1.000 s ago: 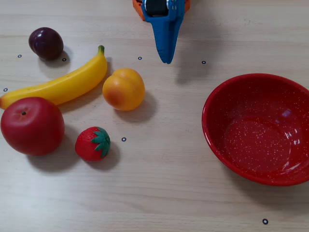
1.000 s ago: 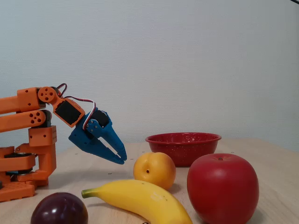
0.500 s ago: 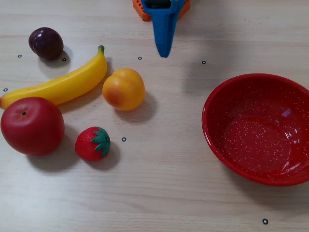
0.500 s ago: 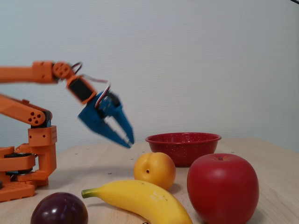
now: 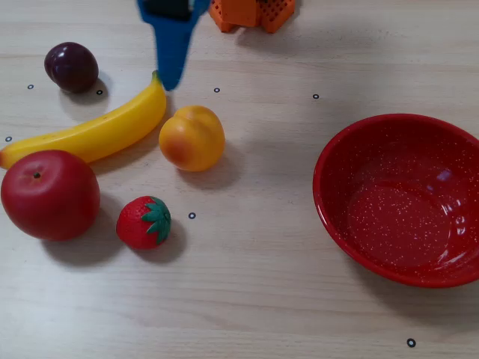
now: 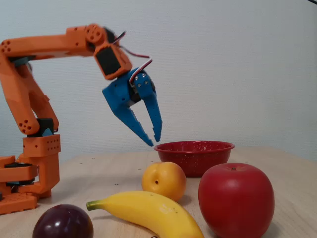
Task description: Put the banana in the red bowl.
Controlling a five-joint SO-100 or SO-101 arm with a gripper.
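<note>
Fixed view from above first: the blue gripper point(image 5: 171, 81) has swung over toward the left side of the picture since a second ago — it was hanging above bare table between the fruit and the bowl, and now its tip sits right over the green stem end of the banana point(image 5: 97, 131). From the low side camera you can see the arm has also lifted and stretched out, so the gripper point(image 6: 154, 140) is up in the air with its two fingers spread apart and nothing between them.

Nothing on the table has budged. The banana lies diagonally, stem close to the peach point(image 5: 191, 137), its other end tucked against the red apple point(image 5: 49, 194), with the plum point(image 5: 71, 66) just above it and the strawberry point(image 5: 144, 222) lower down. The red bowl point(image 5: 352, 149) is well apart on the right of that view, and empty.

So my read — it's the approach, lining up over the banana before dropping down. Grabbing near the stem looks iffy to me, since it's thin, glossy and far from the middle, so the banana might swing or slip out.
</note>
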